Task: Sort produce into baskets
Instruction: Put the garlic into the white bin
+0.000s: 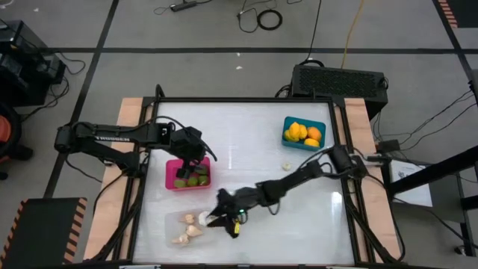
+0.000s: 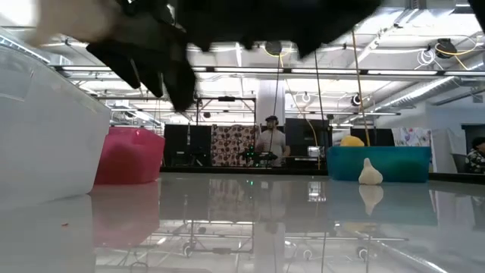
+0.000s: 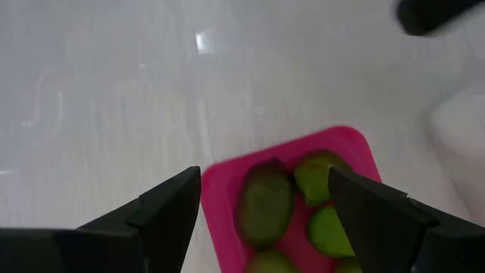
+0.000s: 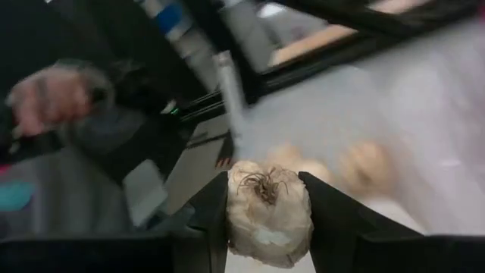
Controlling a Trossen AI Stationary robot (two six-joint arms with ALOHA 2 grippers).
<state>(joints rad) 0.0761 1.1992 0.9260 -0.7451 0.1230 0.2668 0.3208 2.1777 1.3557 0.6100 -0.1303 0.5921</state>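
My right gripper [image 1: 218, 217] is shut on a whitish garlic bulb [image 4: 267, 214] and holds it at the right rim of the clear basket [image 1: 176, 222], where several garlic bulbs [image 1: 194, 230] lie. My left gripper [image 3: 265, 182] is open and empty above the pink basket [image 1: 173, 176], which holds several olive-green fruits [image 3: 267, 203]. The teal basket [image 1: 304, 124] at the far right holds yellow-orange fruits [image 1: 302, 134]. One garlic bulb [image 1: 287, 166] rests on the table near it. My right gripper pinches the garlic bulb by its two opposite sides [image 4: 236, 216] between its two fingers, with the bulb's rooty end [image 4: 264, 184] facing the wrist camera. The bulb is lifted clear, above the clear basket's bulbs [image 4: 364, 168].
In the low view the clear basket [image 2: 45, 129] stands close at the left, with the pink basket [image 2: 130, 156] behind it. The teal basket [image 2: 379, 163] with the loose bulb [image 2: 370, 173] is at the right. A person stands in the room beyond the table.
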